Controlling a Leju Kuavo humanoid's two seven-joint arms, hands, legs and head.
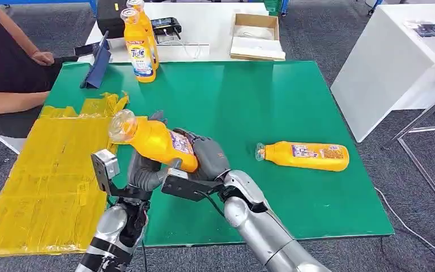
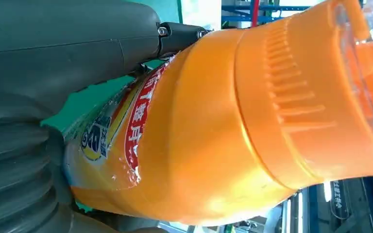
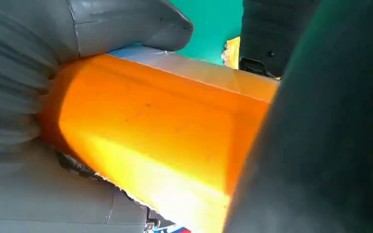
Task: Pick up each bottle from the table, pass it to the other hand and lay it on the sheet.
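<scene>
An orange bottle point(image 1: 157, 141) with a clear cap hangs tilted over the green table point(image 1: 249, 102), its cap toward the yellow sheet point(image 1: 51, 170). My left hand point(image 1: 146, 170) grips it from below and my right hand point(image 1: 207, 156) holds its base end. Up close, the left wrist view has the bottle point(image 2: 199, 136) lying against my left hand point(image 2: 53, 58). My right hand point(image 3: 24, 97) wraps its thumb over the bottle point(image 3: 150, 126). A second orange bottle point(image 1: 305, 156) lies on its side at the table's right. Two more bottles point(image 1: 139, 48) stand upright at the far edge.
A person point(image 1: 5, 62) sits at the left, beside the sheet. A blue folded object point(image 1: 98, 63) stands at the table's far left corner. Behind the table are a cardboard box point(image 1: 255, 35) and a black device point(image 1: 167, 24). A white table point(image 1: 396, 62) stands to the right.
</scene>
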